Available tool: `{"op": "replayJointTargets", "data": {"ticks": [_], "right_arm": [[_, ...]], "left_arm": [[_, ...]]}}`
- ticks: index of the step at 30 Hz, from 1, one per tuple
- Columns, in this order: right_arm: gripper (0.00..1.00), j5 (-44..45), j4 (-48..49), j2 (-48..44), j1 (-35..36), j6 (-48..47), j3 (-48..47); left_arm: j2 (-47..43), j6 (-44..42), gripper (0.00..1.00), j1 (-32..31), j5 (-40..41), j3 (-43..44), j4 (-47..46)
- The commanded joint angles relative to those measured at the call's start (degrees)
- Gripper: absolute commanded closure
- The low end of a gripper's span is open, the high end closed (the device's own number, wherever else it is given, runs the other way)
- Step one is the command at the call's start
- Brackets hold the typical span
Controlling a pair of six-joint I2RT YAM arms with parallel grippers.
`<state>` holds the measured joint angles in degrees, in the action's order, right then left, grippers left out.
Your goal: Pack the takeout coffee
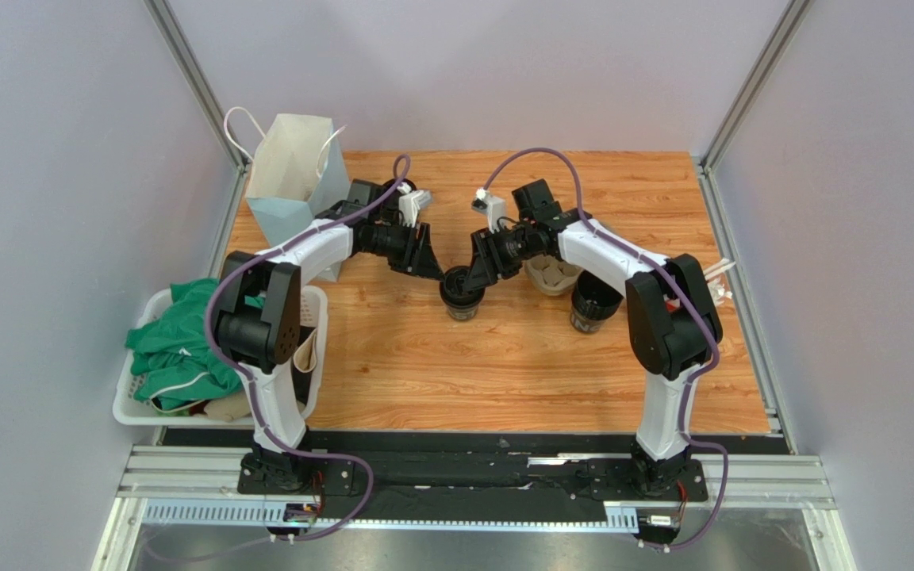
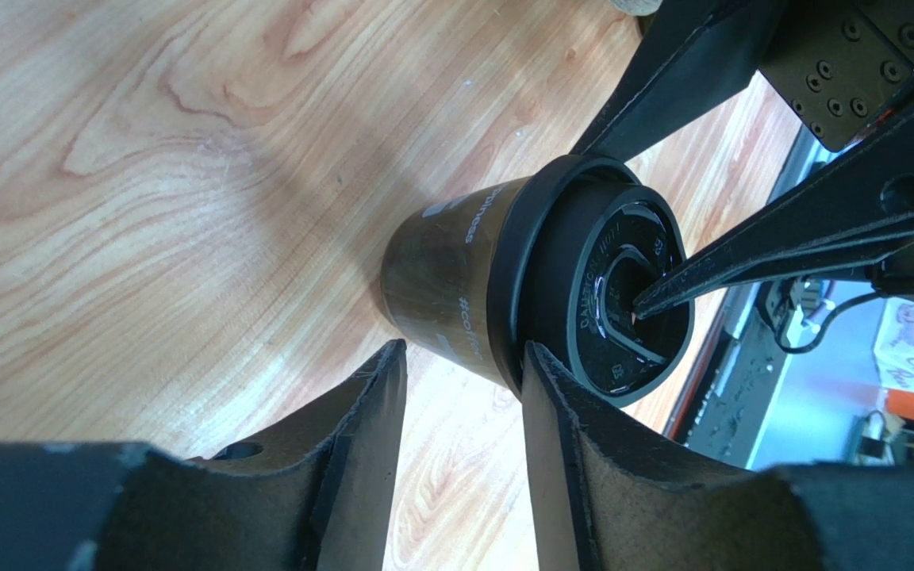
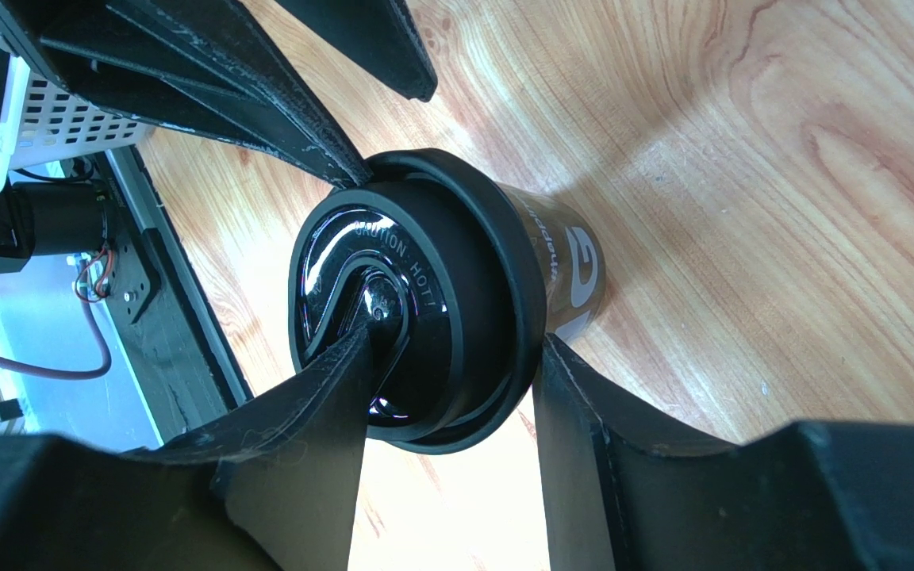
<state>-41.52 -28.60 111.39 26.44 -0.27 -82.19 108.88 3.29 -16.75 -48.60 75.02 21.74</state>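
Observation:
The takeout coffee (image 1: pixel 463 297) is a small black cup with a black lid, standing on the wooden table near its middle. My right gripper (image 1: pixel 474 276) is shut on its lid. In the right wrist view one finger lies across the lid's top (image 3: pixel 343 369) and the other presses the cup's side under the rim, with the gripper (image 3: pixel 452 345) astride the cup (image 3: pixel 426 309). My left gripper (image 1: pixel 428 264) is open on the cup's left. In the left wrist view (image 2: pixel 464 351) one fingertip (image 2: pixel 539 369) touches the rim of the cup (image 2: pixel 462 286).
A second black cup (image 1: pixel 594 303) stands by a cardboard cup tray (image 1: pixel 549 280), partly hidden behind the right arm. A white paper bag (image 1: pixel 293 173) stands at the back left. A white basket (image 1: pixel 140 405) with green cloth sits at the left. White straws (image 1: pixel 722 286) show at the right.

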Motion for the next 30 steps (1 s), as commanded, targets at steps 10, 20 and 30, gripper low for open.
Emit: {"op": "replayJointTargets", "data": {"ticks": [10,20,30], "right_arm": [[0.53,9.35,-6.73,6.29,3.01,-6.14,1.33],[0.52,10.14,-5.85,3.66,3.1,-5.97,0.63],[0.52,10.58,-4.71,2.95,3.18,-5.26,1.42]], "left_arm": [[4.94,-6.72,0.56,-1.79,12.48,2.32,9.2],[-1.91,-4.7,0.31,-0.48,7.39,1.26,2.7],[-8.86,-1.18,0.22,0.14,-1.05,0.22,-4.32]]}}
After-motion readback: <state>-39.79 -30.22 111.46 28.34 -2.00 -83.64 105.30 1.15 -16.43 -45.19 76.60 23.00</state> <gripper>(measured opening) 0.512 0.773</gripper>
